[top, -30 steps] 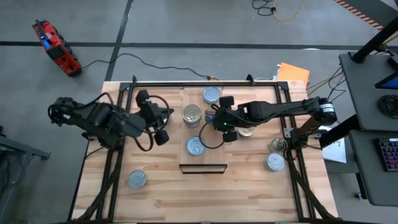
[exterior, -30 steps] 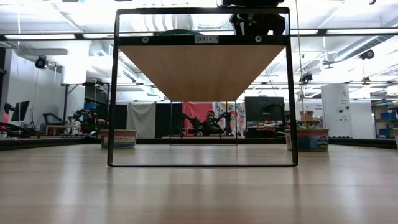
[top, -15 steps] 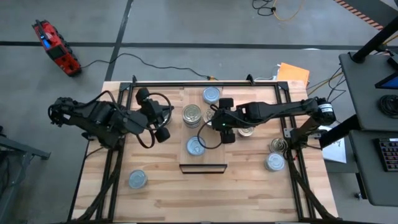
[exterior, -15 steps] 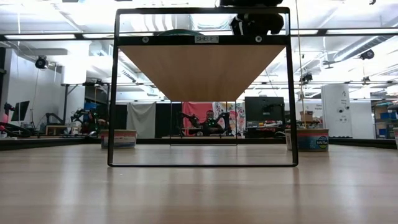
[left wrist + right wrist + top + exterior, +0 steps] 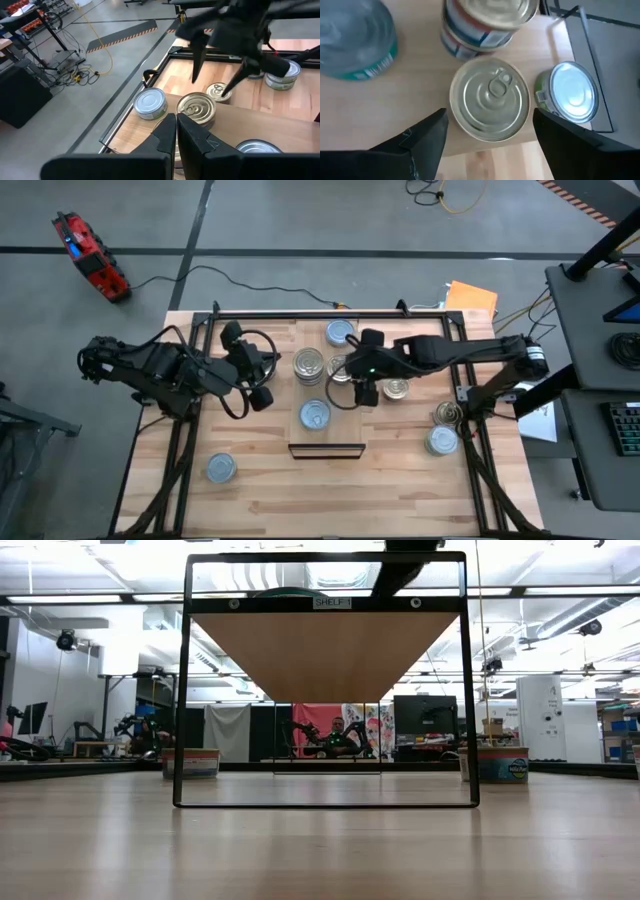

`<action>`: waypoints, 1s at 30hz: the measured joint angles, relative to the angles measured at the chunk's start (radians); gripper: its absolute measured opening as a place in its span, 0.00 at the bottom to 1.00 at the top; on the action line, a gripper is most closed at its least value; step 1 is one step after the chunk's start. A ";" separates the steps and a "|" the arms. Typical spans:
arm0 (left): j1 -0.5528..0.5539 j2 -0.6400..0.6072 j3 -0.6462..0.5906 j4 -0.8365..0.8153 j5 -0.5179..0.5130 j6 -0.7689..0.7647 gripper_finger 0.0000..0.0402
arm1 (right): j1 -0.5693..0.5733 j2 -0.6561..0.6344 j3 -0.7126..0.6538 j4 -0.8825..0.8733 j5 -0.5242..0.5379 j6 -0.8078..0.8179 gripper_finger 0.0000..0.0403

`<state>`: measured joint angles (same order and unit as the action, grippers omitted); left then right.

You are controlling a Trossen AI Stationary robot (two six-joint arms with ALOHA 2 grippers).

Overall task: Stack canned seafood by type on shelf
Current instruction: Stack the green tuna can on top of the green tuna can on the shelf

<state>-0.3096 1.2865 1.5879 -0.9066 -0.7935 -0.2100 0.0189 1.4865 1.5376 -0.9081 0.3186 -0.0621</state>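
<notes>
Over the shelf point(image 5: 300, 385) we see the right hand point(image 5: 487, 132) spread open above a gold-topped tin point(image 5: 490, 97) that stands free; our left hand point(image 5: 176, 132), closed and empty, waits beside the shelf.

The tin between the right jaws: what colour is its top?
Gold, with ringed ridges and a pull tab; the right wrist view shows it best.

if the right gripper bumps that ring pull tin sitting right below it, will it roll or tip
Probably neither. The ring-pull tin stands flat on the shelf and is wide and short, so a nudge would likely slide it. Its metal wall looks rigid and smooth, so the open right gripper should keep its fingers centred on it or risk slipping.
</notes>
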 joint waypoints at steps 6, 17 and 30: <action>0.000 0.000 0.000 0.000 0.000 0.000 0.00 | 0.000 -0.084 0.014 -0.008 -0.033 0.149 0.64; 0.020 0.000 0.000 0.005 0.080 0.000 0.00 | 0.000 -0.210 0.007 -0.189 -0.157 0.591 0.51; 0.069 0.001 0.000 0.157 0.370 0.088 0.00 | 0.166 -0.256 -0.166 -0.344 -0.431 1.052 0.25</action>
<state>-0.2401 1.2873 1.5879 -0.7496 -0.4234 -0.1216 0.1852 1.2305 1.3718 -1.2516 -0.1128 0.9897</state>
